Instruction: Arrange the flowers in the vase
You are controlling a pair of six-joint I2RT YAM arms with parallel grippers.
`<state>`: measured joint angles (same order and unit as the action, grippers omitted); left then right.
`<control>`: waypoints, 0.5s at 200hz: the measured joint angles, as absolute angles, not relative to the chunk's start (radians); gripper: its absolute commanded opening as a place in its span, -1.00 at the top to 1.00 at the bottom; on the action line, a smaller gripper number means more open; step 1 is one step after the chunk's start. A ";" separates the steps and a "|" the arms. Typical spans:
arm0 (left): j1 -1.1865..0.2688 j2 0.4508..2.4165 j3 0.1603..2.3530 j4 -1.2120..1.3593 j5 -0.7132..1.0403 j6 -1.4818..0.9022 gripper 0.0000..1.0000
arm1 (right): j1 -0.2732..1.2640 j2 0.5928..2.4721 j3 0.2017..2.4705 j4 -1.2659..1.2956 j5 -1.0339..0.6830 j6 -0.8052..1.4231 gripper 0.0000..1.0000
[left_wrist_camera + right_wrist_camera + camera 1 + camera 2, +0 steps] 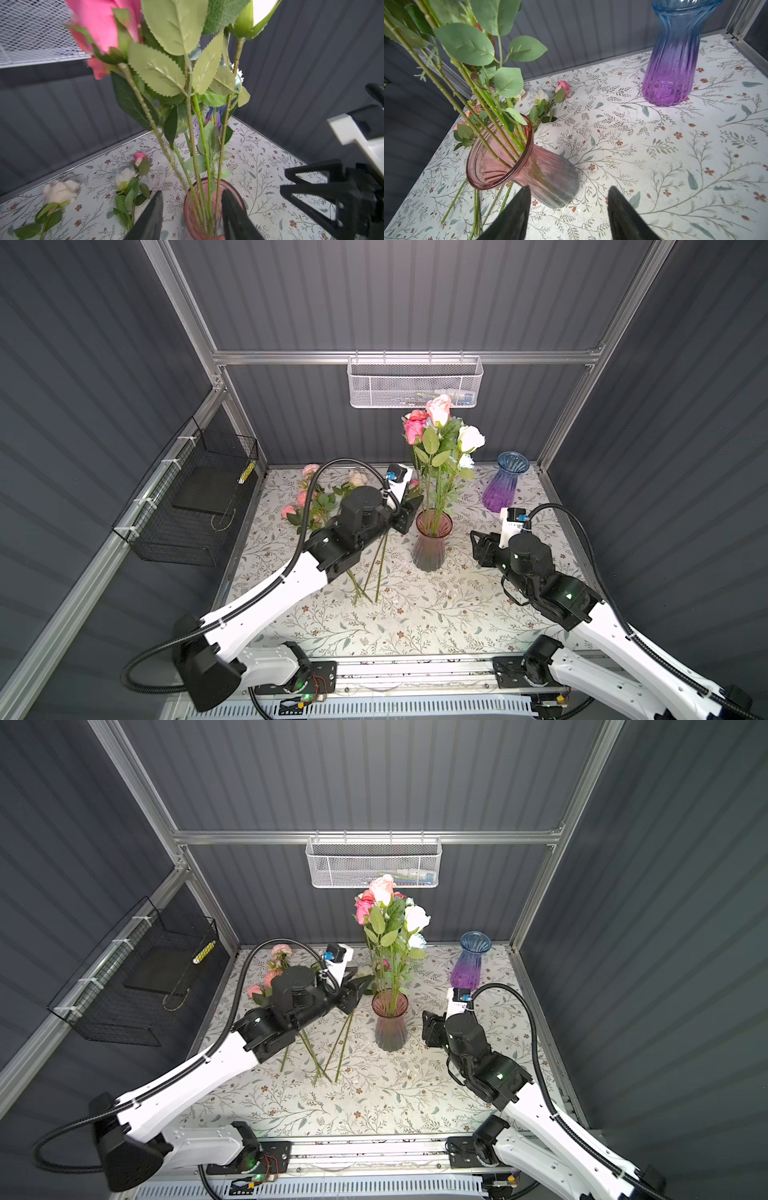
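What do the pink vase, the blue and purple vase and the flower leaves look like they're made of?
The pink vase looks like tinted glass: glossy, ribbed and see-through. The blue and purple vase looks likewise like ribbed, translucent glass with bright highlights, though clear plastic is possible. The leaves are probably fabric or plastic: matte, with stiff moulded veins and neatly serrated edges.

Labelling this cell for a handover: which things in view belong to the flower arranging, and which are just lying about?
In the job: pink ribbed glass vase; tall artificial flowers standing in it; loose artificial flowers lying on the table.
Lying about: empty blue-to-purple glass vase; white mesh basket; black wire basket.
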<state>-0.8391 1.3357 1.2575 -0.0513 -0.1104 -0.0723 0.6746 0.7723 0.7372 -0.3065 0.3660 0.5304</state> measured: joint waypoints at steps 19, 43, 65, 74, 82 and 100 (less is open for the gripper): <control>-0.839 1.425 1.312 -0.049 -0.102 -0.076 0.15 | 0.674 0.763 0.737 -0.305 0.366 0.530 -0.21; -0.839 1.510 1.393 -0.068 -0.109 -0.084 0.20 | 0.670 0.743 0.731 -0.303 0.367 0.524 -0.22; -0.839 1.542 1.444 -0.074 -0.125 -0.091 0.27 | 0.664 0.719 0.714 -0.302 0.369 0.516 -0.22; -0.839 1.547 1.458 -0.075 -0.132 -0.093 0.33 | 0.661 0.710 0.707 -0.302 0.370 0.515 -0.22; -0.839 1.552 1.468 -0.076 -0.138 -0.096 0.39 | 0.659 0.703 0.701 -0.302 0.370 0.514 -0.22; -0.839 1.565 1.483 -0.075 -0.144 -0.100 0.48 | 0.653 0.692 0.693 -0.302 0.370 0.512 -0.21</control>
